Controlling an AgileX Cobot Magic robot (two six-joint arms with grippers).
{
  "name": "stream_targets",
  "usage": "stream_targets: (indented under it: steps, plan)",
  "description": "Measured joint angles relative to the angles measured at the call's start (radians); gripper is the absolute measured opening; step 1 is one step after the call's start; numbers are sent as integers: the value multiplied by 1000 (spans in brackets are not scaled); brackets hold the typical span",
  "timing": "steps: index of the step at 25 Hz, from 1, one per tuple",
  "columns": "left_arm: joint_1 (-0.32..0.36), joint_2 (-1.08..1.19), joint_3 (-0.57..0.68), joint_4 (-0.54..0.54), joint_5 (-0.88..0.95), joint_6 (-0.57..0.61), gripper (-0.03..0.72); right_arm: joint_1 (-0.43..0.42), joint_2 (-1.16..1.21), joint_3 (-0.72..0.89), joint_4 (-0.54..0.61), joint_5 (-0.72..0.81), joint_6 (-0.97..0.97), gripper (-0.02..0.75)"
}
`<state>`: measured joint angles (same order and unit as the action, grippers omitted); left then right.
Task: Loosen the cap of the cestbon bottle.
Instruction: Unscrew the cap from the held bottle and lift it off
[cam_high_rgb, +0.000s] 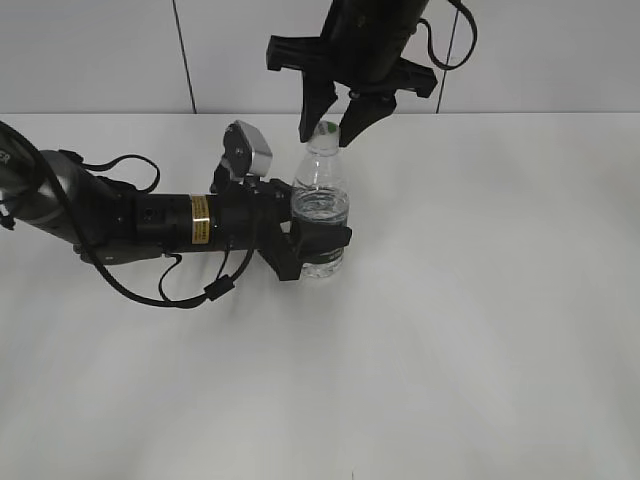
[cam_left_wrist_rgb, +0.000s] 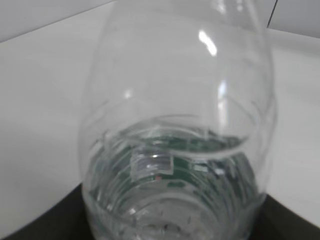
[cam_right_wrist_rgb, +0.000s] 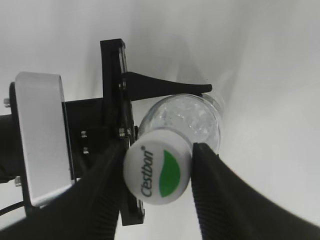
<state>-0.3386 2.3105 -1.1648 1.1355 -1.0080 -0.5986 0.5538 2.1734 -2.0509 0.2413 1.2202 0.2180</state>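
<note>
The cestbon bottle (cam_high_rgb: 320, 200) stands upright on the white table, clear with water in its lower half and a dark green label. My left gripper (cam_high_rgb: 315, 240) reaches in from the left and is shut on the bottle's body. The left wrist view is filled by the bottle (cam_left_wrist_rgb: 175, 125), with the black jaws at the bottom corners. The white cap (cam_high_rgb: 326, 129) with a green mark sits on the neck. My right gripper (cam_high_rgb: 327, 140) comes down from above with a finger against each side of the cap (cam_right_wrist_rgb: 158, 173); the right wrist view shows the fingers (cam_right_wrist_rgb: 159, 152) touching it.
The white table (cam_high_rgb: 480, 330) stretches around the bottle, with a pale wall behind it. The left arm and its cables (cam_high_rgb: 120, 215) lie across the table's left side. The left wrist camera housing (cam_right_wrist_rgb: 42, 135) shows beside the bottle.
</note>
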Motion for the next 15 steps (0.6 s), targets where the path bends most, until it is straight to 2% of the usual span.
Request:
stream_targets:
  steps: [1, 7, 15]
  plan:
    - [0, 0, 0, 0, 1, 0, 414, 1, 0, 0, 1, 0, -4, 310]
    - [0, 0, -1, 0, 2, 0, 414, 1, 0, 0, 1, 0, -90, 307]
    - [0, -1, -1, 3, 3, 7, 414, 1, 0, 0, 14, -1, -547, 304]
